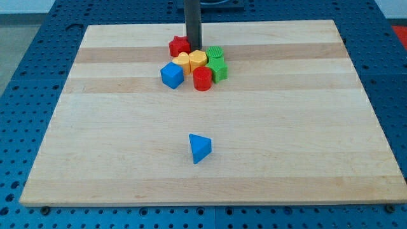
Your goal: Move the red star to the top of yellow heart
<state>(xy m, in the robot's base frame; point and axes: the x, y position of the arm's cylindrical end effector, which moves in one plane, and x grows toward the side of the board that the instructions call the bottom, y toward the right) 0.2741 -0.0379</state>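
The red star (179, 46) lies near the view's top, at the upper left of a tight cluster of blocks. The yellow heart (198, 60) sits just below and to the right of it, touching or nearly touching. My tip (193, 42) stands right beside the star's right edge, just above the yellow heart. A second yellow block (184, 62), its shape unclear, sits to the lower right of the star, right of the heart.
In the same cluster are a blue cube (171, 75), a red cylinder (202, 79), a green block (215, 53) and a green star (217, 69). A blue triangular block (199, 148) lies alone lower down. The wooden board (95, 159) rests on a blue perforated table.
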